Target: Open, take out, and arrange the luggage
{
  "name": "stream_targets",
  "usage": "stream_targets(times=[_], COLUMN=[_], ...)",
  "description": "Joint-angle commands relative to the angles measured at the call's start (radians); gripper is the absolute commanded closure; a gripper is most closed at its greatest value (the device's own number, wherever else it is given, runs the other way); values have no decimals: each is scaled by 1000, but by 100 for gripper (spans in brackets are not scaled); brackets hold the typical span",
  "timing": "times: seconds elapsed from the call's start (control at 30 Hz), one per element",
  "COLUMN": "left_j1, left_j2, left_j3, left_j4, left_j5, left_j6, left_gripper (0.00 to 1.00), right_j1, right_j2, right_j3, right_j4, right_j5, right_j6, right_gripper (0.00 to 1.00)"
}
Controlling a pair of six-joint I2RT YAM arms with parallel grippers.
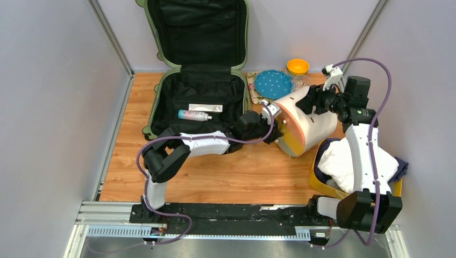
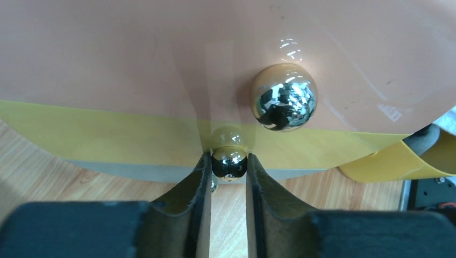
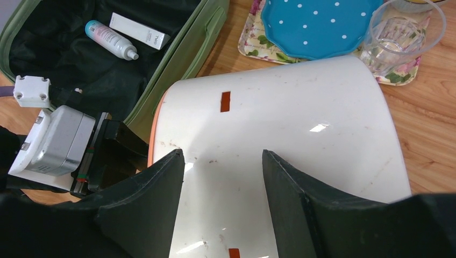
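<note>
While left fingers (image 2: 193, 215) pinch a knob (image 2: 229, 164), luggage (image 1: 172, 91) (partly cropped) gapes.

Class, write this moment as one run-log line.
luggage: open, bottle inside | left gripper: shut on small knob of box | right gripper: open, over box top

- White flat box (image 3: 139, 29) in the luggage (image 3: 185, 54): a short dark word near one end, too small to read surely.
- Spray bottle (image 3: 110, 39): label print illegible.

1 luggage (image 1: 196, 32), 1 bottle (image 1: 194, 115), 1 plate (image 1: 273, 84)
</note>
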Motion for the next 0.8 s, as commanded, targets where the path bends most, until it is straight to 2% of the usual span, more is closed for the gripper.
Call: stream_targets(times=[0.0, 0.07, 0.17, 0.5, 0.6, 0.63, 0.67, 0.73, 0.77], left_j1=[-4, -4, -4, -4, -4, -4, -4, -4, -3], left_j2=[-5, -43, -108, -300, -335, -343, -346, -356, -366], left_j3=[27, -21, -102, -378, -418, -423, -426, -418, -410], left_j4=[24, 27, 32, -2, -10, -10, -10, -29, -45], left_j5=[-10, -11, -11, -25, -40, -43, -46, -53, -48], left_j6=[6, 13, 22, 42, 38, 38, 39, 53, 65], left_gripper=[78, 90, 100, 100, 100, 98, 81, 56, 34], right_j1=[-2, -2, -2, -5, -5, -5, -5, -5, -5], right_j2=[9, 9, 11, 29, 30, 30, 32, 34, 35], right_j3=[-35, -33, -33, -29, -27, -27, -27, -26, -26], right_j4=[-94, -93, -93, -94, -93, -93, -93, -94, -94], right_j5=[18, 24, 32, 32, 27, 23, 21, 18, 18], right_j6=[22, 19, 13, 18, 16, 16, 16, 18, 19], right_gripper=[38, 38, 38, 38, 38, 38, 38, 38, 38])
